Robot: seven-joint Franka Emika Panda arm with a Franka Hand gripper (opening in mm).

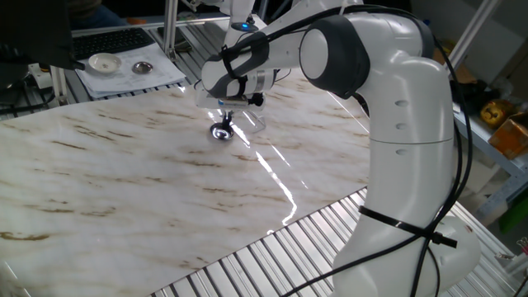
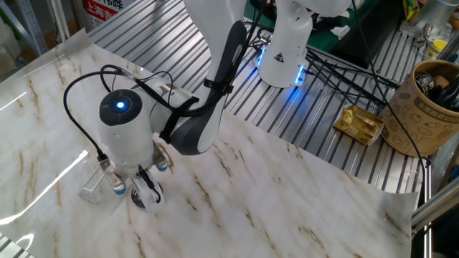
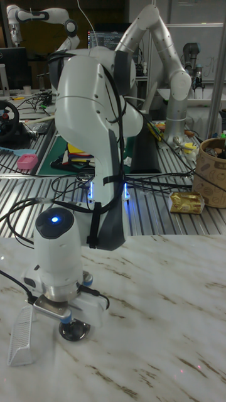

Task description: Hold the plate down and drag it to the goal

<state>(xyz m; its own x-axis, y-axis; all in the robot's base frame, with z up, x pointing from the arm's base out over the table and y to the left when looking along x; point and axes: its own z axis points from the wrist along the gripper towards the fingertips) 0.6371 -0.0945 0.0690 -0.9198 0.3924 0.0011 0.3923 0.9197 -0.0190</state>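
Pressing down on the plate [image 1: 222, 131] directly beneath the fingertips of the gripper [image 1: 226, 122]; fingers shut; goal [image 1: 252, 121] lying just beside.

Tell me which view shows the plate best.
One fixed view: the plate sits unobstructed beside the goal, fingers on it. The other fixed view shows only its edge under the wrist; the tall view shows most of it.

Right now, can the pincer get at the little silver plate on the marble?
Probably yes. The pincer already stands directly over the plate, seemingly pressing on it, and nothing lies between them. Its fingers are shut.
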